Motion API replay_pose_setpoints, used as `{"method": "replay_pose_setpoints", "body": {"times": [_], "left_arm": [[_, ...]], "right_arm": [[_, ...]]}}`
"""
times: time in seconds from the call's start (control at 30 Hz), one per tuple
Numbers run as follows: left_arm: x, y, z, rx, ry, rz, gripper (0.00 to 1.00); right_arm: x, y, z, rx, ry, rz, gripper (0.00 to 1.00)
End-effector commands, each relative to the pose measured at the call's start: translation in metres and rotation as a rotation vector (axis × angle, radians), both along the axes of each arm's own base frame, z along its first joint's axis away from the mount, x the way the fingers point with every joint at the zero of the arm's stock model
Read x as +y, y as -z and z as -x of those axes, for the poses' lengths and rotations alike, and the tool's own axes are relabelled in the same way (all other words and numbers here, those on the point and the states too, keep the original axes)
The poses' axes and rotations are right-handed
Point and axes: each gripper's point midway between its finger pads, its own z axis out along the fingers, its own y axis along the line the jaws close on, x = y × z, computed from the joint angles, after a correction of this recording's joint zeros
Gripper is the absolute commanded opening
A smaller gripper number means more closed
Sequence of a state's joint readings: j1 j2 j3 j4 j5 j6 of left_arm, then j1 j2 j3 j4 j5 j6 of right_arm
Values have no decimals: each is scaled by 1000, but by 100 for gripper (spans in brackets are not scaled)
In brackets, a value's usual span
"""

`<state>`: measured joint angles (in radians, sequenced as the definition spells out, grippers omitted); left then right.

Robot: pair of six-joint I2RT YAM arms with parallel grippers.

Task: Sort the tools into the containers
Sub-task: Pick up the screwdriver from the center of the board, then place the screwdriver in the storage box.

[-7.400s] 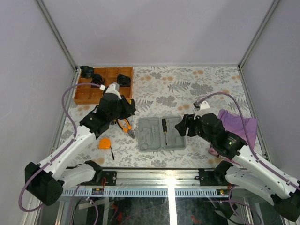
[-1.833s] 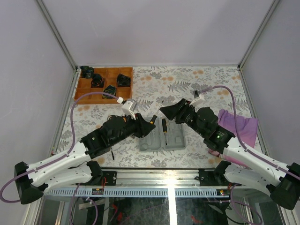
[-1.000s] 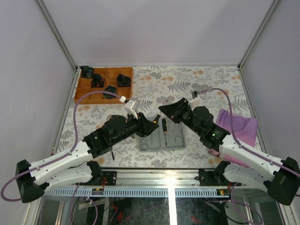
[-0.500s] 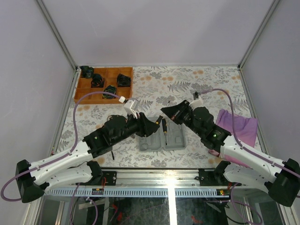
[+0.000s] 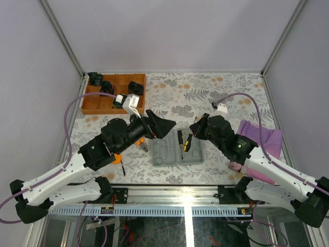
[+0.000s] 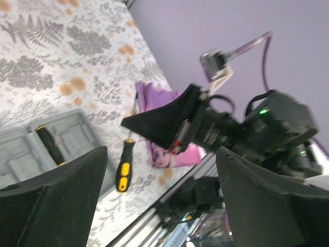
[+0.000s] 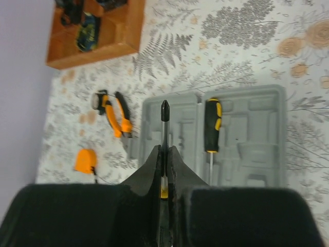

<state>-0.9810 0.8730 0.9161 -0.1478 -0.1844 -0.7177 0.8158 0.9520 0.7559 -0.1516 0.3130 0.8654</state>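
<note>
The grey case (image 5: 167,149) lies open mid-table with one black-and-yellow screwdriver (image 5: 180,138) in a recess. My right gripper (image 5: 191,138) hangs over the case's right half, shut on the shaft of a second screwdriver (image 5: 187,145). In the right wrist view that shaft (image 7: 163,128) runs up between the closed fingers (image 7: 177,164), above the case (image 7: 247,139). My left gripper (image 5: 163,126) stands open and empty just left of it; in its own view the gripper (image 6: 162,152) frames the held screwdriver (image 6: 125,164). The pliers (image 5: 138,145) and orange tape measure (image 5: 117,157) lie left of the case.
A wooden compartment tray (image 5: 97,105) with black parts stands at the back left. A purple cloth (image 5: 264,136) lies at the right, with a pink item (image 5: 234,165) by its near edge. A thin black key (image 5: 123,169) rests near the tape measure.
The right gripper has shut on the screwdriver that the left gripper was holding up. The left gripper has opened, let go and moved up.
</note>
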Motion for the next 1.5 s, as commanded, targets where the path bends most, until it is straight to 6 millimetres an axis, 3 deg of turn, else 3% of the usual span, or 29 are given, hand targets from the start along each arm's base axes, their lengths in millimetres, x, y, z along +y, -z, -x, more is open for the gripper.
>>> {"method": "replay_pose_setpoints", "body": {"times": [0.0, 0.27, 0.57, 0.8, 1.07, 1.47], "left_arm": [[3, -39, -10, 2, -65, 65, 89], [3, -95, -24, 3, -139, 133, 99], [18, -148, -33, -25, -233, 251, 100], [26, -164, -35, -43, -261, 307, 100], [30, -177, -30, -53, -251, 346, 100], [27, -179, -30, -56, -240, 352, 100]], "right_arm": [[-5, -4, -1, 15, -72, 184, 0], [1, 40, -1, 184, -181, 283, 0], [-1, 83, -12, 303, -217, 321, 0], [3, 106, -13, 365, -250, 355, 0], [13, 115, -15, 398, -282, 345, 0], [20, 131, -22, 436, -275, 354, 0]]}}
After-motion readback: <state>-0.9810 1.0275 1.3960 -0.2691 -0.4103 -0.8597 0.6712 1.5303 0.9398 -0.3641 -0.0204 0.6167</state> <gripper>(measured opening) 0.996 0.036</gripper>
